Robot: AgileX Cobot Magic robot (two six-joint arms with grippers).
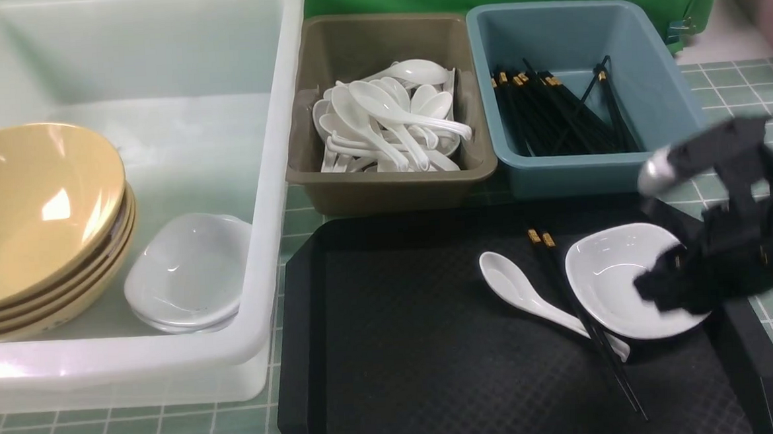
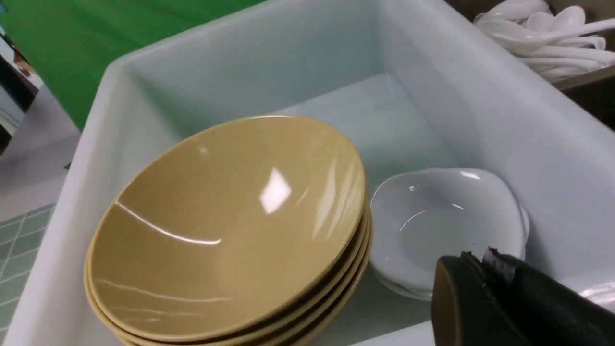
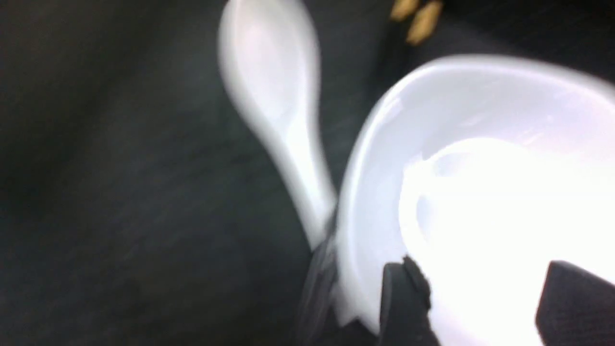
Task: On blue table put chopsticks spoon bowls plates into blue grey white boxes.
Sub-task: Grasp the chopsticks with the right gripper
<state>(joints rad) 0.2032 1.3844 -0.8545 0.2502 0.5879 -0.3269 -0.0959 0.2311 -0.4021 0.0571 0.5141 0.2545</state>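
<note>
With right gripper (image 1: 658, 295) open-jawed, poised directly above the rim of a small glossy white squarish plate (image 1: 601, 278) on a flat black textured tray (image 1: 398, 322). Probably light, stiff, slick and chippable; best pinched across the thin rim.

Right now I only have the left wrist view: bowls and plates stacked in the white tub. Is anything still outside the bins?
Observer: Yes. On the black tray lie one plate, one spoon and a chopstick pair.
Operator: Where is the right pincer?
Observer: The right pincer is over that plate's right side, jaws open.
Operator: And the blue bin?
Observer: The blue bin holds only a chopstick pile.
</note>
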